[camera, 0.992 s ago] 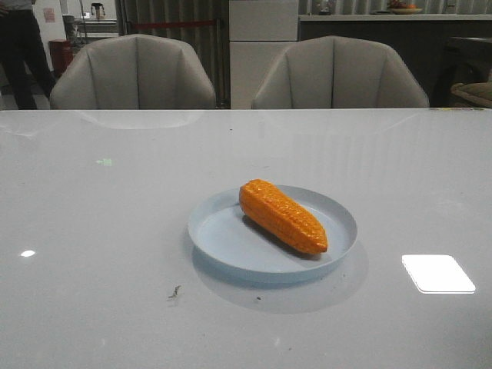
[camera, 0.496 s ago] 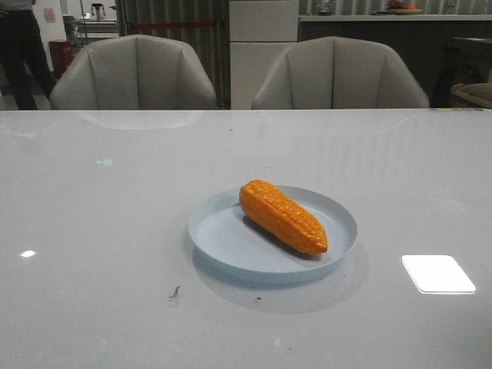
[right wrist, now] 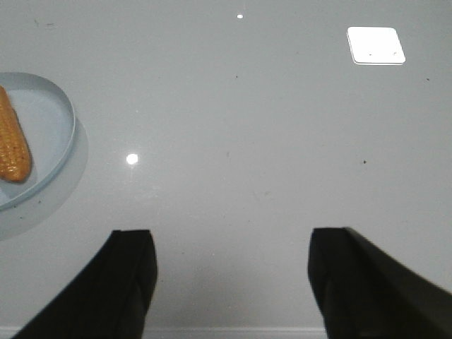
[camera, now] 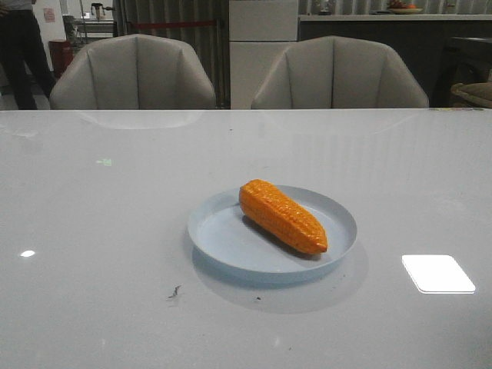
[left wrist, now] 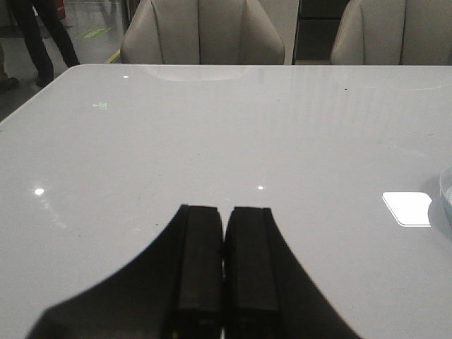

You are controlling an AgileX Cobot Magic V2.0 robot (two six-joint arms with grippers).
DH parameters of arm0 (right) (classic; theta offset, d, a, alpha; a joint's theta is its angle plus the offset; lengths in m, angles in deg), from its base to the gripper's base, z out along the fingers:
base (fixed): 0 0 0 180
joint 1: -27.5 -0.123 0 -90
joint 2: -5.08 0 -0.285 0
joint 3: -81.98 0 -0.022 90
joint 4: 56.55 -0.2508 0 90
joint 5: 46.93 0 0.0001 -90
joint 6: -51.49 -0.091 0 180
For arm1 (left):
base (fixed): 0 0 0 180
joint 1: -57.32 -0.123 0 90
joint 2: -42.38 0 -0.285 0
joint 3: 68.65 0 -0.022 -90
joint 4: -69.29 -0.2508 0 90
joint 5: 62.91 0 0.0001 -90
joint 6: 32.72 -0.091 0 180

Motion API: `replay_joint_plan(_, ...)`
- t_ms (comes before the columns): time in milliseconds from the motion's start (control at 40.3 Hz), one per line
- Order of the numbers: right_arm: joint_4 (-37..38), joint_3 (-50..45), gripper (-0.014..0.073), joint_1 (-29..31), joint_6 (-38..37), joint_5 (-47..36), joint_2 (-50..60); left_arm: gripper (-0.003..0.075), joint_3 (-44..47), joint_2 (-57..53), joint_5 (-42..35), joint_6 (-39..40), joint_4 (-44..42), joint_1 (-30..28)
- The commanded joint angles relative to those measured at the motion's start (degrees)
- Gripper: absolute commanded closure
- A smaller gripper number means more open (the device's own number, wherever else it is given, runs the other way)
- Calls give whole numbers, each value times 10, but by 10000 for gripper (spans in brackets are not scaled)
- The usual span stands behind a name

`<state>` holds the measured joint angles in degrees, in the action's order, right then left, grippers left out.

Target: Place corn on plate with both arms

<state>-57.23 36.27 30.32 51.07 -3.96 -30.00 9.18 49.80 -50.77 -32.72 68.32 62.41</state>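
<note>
The orange corn (camera: pixel 283 216) lies on the pale blue plate (camera: pixel 223 238) near the middle of the white table, its thick end to the back left and its tip to the front right. Neither arm shows in the front view. My left gripper (left wrist: pixel 226 209) is shut and empty over bare table; a sliver of the plate's rim (left wrist: pixel 445 194) shows at that view's edge. My right gripper (right wrist: pixel 233 236) is wide open and empty near the table's front edge, with the plate (right wrist: pixel 60 127) and corn (right wrist: pixel 13 145) off to one side of it.
Two grey chairs (camera: pixel 134 73) (camera: pixel 338 73) stand behind the table's far edge. A person in dark trousers (camera: pixel 19 54) stands at the far left. Bright light reflections (camera: pixel 438 273) lie on the glossy tabletop.
</note>
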Motion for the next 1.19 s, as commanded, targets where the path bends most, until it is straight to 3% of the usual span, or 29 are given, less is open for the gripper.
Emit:
replay_joint_plan(0,0,15,32,3,1,-41,-2,619,21,-12,-43,4,1,-1)
replay_joint_plan(521,1,14,32,3,1,-43,4,619,21,-12,-43,4,1,-1)
replay_joint_plan(694,2,-33,44,2,1,-131,61,621,21,-12,-43,4,1,-1)
replay_joint_plan(843,2,-117,178,1,1,-271,161,627,21,-12,-43,4,1,-1)
replay_joint_plan(1091,2,-253,531,1,1,-434,294,627,21,-12,-43,4,1,-1)
replay_joint_plan(1165,2,-285,533,1,1,-456,289,627,21,-12,-43,4,1,-1)
